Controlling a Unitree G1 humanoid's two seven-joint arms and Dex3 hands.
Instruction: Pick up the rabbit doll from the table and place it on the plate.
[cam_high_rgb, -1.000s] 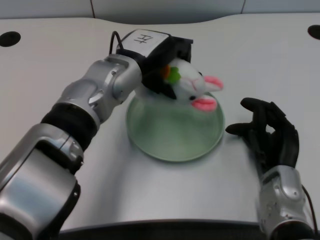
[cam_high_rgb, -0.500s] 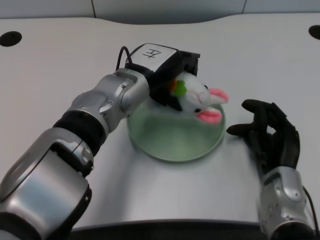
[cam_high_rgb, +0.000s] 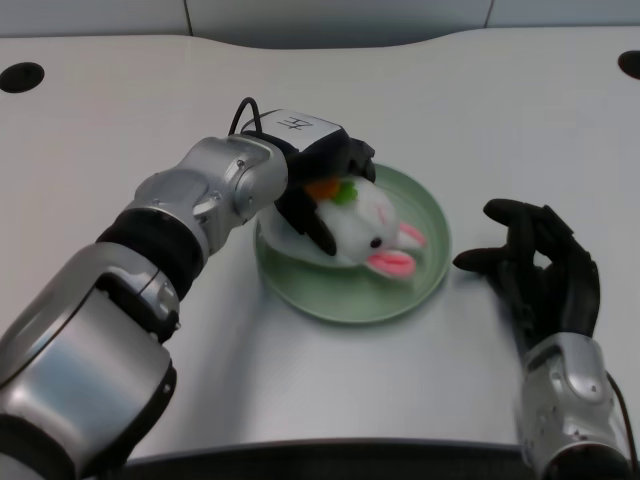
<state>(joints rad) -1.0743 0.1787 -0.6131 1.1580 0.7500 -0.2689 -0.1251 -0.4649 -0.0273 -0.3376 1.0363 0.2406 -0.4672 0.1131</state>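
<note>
The rabbit doll (cam_high_rgb: 365, 225) is seen lying on the green plate (cam_high_rgb: 425, 275), pink ears to the right. It is being released by the left hand (cam_high_rgb: 325, 185), whose fingers hide its far side; the plate's left rim is covered.

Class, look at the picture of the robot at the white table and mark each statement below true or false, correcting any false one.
1. The white plush rabbit doll lies on the round green plate. True.
2. The left hand is away from the doll. False: its black fingers are around the doll.
3. The doll's ears are pink inside. True.
4. The plate stands at the table's far left edge. False: it sits near the middle, between the two hands.
</note>
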